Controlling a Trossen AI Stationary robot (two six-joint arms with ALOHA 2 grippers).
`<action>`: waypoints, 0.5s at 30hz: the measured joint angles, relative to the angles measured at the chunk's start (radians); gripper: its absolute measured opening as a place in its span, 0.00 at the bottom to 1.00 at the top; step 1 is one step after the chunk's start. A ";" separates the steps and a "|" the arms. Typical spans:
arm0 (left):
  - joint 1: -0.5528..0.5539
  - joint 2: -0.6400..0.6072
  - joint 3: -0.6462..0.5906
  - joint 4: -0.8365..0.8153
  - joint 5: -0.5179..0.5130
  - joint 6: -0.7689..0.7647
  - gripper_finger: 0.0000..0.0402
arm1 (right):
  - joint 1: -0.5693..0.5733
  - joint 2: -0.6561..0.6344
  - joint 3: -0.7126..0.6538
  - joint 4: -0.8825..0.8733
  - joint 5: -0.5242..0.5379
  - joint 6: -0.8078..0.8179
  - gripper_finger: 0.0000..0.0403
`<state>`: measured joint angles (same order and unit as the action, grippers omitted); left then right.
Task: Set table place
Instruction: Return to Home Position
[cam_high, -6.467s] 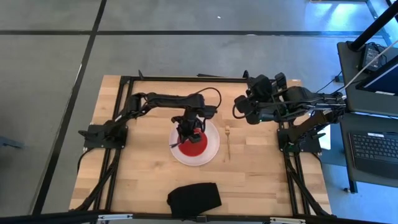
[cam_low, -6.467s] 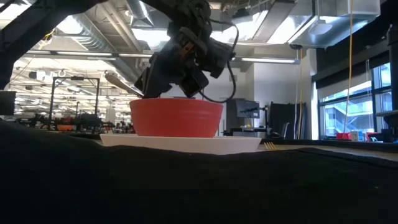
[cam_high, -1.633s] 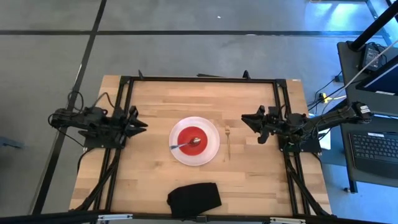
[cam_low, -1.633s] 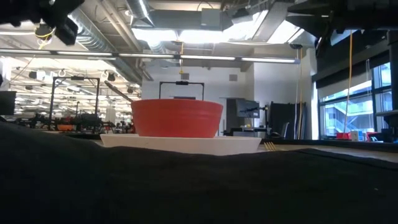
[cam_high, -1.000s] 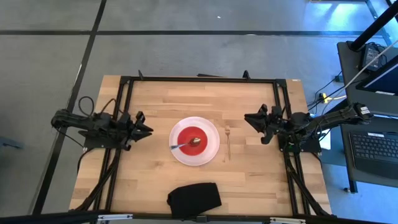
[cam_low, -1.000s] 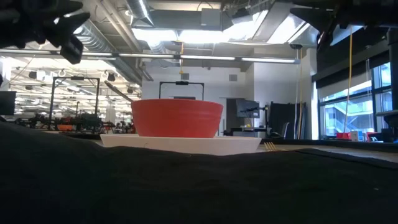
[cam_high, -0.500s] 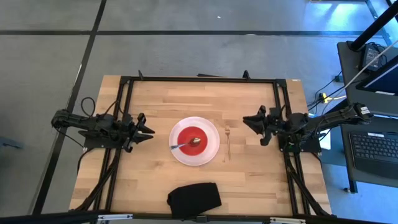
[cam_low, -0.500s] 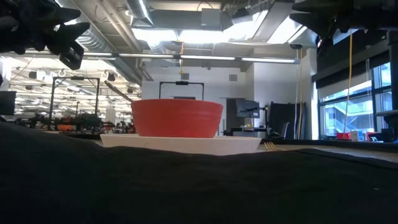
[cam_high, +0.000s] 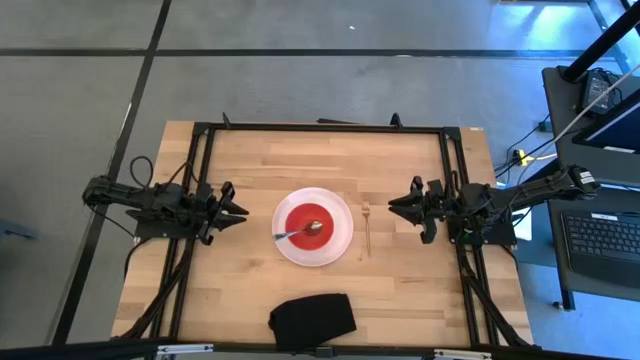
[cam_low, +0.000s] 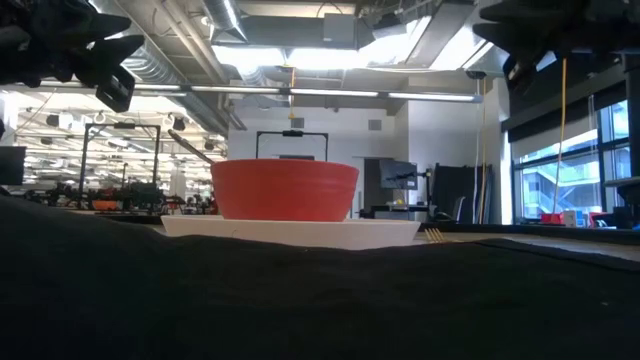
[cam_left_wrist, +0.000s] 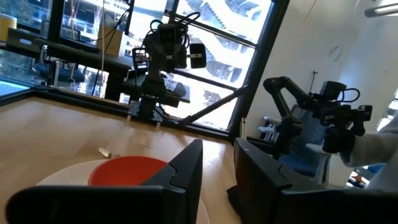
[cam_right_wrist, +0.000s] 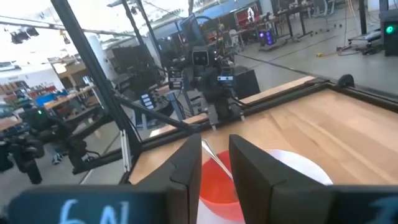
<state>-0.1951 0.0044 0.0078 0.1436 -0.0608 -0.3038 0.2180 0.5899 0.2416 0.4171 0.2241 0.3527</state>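
A round white plate (cam_high: 340, 236) lies on the middle of the wooden table (cam_high: 420, 290). A red bowl (cam_high: 303, 219) stands on the plate. A silver spoon (cam_high: 293, 234) lies with its head in the bowl and its handle over the rim toward the left. A slim fork (cam_high: 367, 228) lies flat on the table just right of the plate. My left gripper (cam_high: 243, 211) is open and empty, left of the plate, pointing at it. My right gripper (cam_high: 393, 204) is open and empty, right of the fork. The bowl also shows in the left wrist view (cam_left_wrist: 124, 171) and the low view (cam_low: 285, 190).
A black cloth (cam_high: 313, 318) lies at the table's near edge, in front of the plate, and fills the low view's foreground (cam_low: 300, 300). The black metal frame (cam_high: 320, 127) runs around the tabletop. Bare wood lies beyond the plate.
My left gripper has moved away from the plate. My right gripper has shifted slightly toward the table's near edge, still pointing at the plate. Plate, bowl, spoon and fork have stayed put.
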 joint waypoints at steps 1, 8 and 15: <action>0.000 0.000 0.000 0.000 0.000 0.000 0.21 | 0.000 -0.008 -0.001 -0.001 0.000 0.003 0.21; 0.000 0.000 0.000 0.000 0.000 0.000 0.19 | 0.000 -0.110 -0.003 -0.069 0.000 -0.014 0.21; 0.000 0.000 0.000 0.000 0.000 0.000 0.17 | 0.000 -0.200 -0.004 -0.175 -0.001 -0.020 0.21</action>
<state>-0.1950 0.0044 0.0078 0.1436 -0.0613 -0.3038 0.2180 0.3900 0.2379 0.2424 0.2228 0.3327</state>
